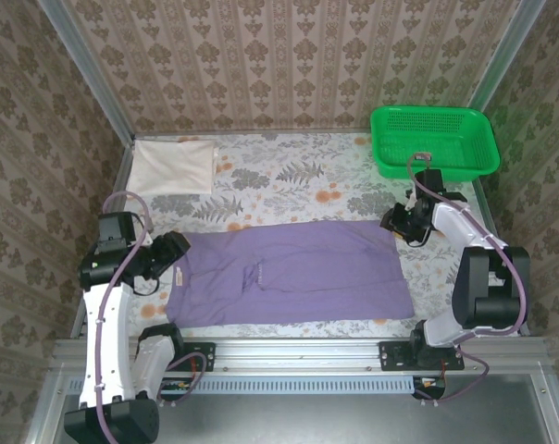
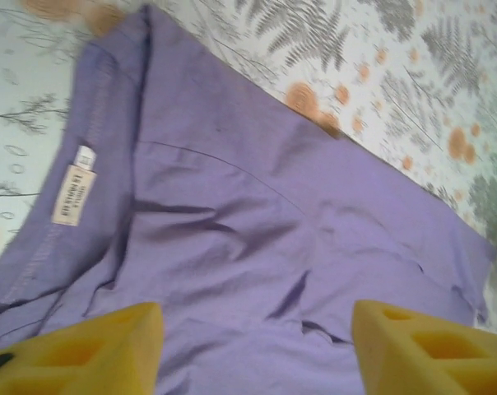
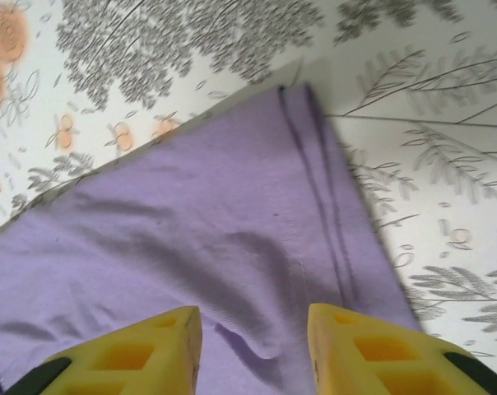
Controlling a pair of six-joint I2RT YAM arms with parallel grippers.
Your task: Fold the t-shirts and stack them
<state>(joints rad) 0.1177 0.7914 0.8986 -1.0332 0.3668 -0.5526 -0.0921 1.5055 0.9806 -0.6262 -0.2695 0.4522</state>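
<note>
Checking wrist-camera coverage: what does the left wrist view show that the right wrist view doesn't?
Left wrist: the neck end of the purple t-shirt with its sewn-in label, under the open left gripper. Right wrist: the shirt's hem corner with double stitching, under the open right gripper. Both: purple cloth on the floral tablecloth.

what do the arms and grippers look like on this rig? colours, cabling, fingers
The left arm and right arm have white link shells and black joint housings, with a pale lilac cable looping along each. The left gripper and right gripper carry blocky yellow fingers with square recesses.
</note>
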